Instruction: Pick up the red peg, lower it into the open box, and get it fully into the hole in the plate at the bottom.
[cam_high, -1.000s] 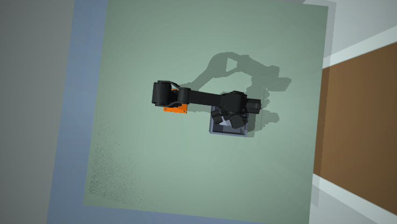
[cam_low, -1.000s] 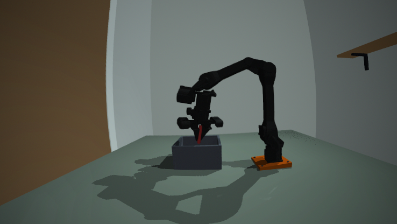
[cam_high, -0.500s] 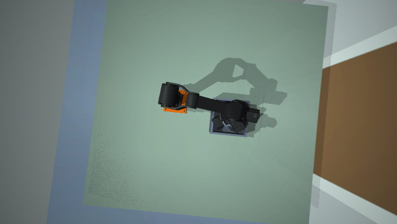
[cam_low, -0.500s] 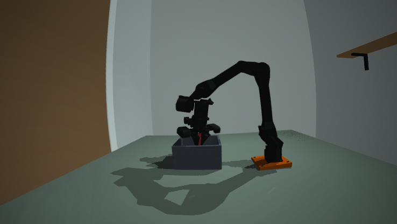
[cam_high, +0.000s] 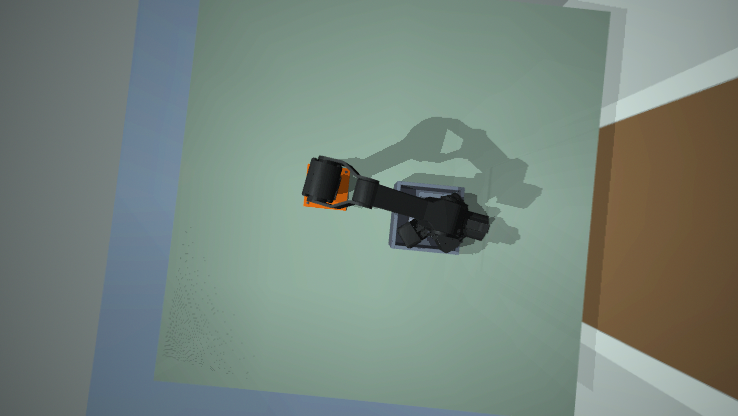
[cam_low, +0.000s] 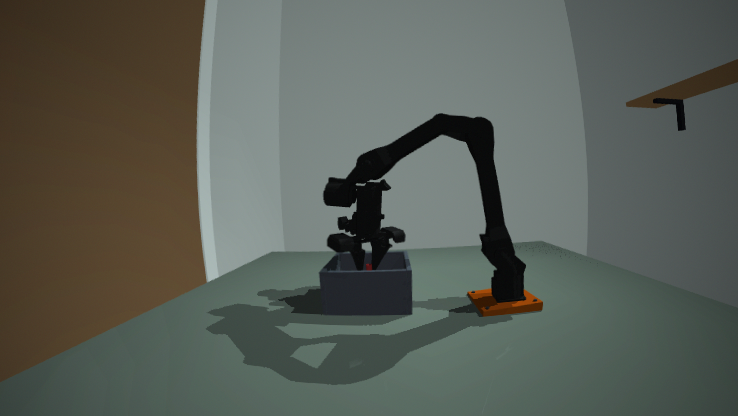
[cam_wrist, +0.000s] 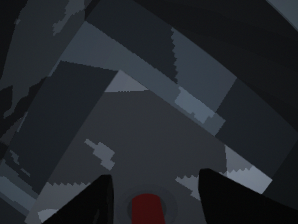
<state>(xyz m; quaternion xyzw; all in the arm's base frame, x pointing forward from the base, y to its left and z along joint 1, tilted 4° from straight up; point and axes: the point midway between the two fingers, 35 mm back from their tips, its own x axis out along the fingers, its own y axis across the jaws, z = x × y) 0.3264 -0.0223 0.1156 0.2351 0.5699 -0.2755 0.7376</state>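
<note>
Red peg (cam_low: 368, 267) (cam_wrist: 147, 210): inside the open box, between the two fingertips, with dark gaps on both sides in the wrist view; only a short red part visible in the exterior view.
Tool (cam_high: 427, 237) (cam_low: 367, 268) (cam_wrist: 156, 182): parted moderately, gripping nothing; pointing down, with fingertips reaching below the top of the box.
Hole ring (cam_wrist: 171, 202): around the peg as seen from the wrist; depth of the peg in the hole impossible to tell from these views.
Bottom plate (cam_wrist: 145, 135): pale and dark patches of light and shade, partly hidden behind the fingers.
Open box (cam_high: 392, 222) (cam_low: 366, 293) (cam_wrist: 200, 65): grey, upright on the green counter (cam_high: 310, 310) (cam_low: 516, 361), well apart from the orange base plate (cam_high: 341, 204) (cam_low: 534, 305).
Arm (cam_high: 397, 198) (cam_low: 488, 180): black, rising from the base plate, bent high and reaching over the box; covering much of the interior from above.
Shadow: stretched across the counter beside the box.
Shelf (cam_low: 692, 85): brown, on the wall at the right of the exterior view, with a black bracket (cam_low: 680, 113) below.
</note>
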